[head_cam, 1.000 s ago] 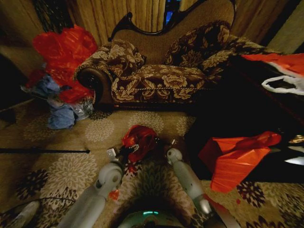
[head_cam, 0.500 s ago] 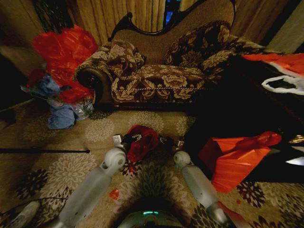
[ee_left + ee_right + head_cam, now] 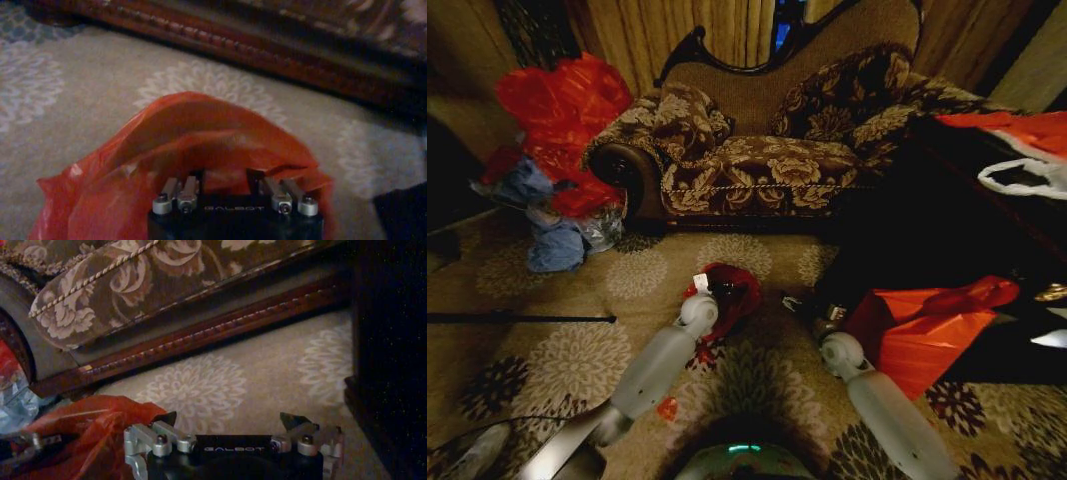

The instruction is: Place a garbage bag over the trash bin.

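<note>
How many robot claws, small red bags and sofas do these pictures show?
Grippers: 2 (left gripper, right gripper)
Garbage bag: 1
Sofa: 1
Total: 4

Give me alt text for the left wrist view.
The left end effector reaches into the open mouth of the red bag, its fingers spread inside the plastic. Floral carpet lies beyond, with the sofa's dark wooden base behind.
</note>
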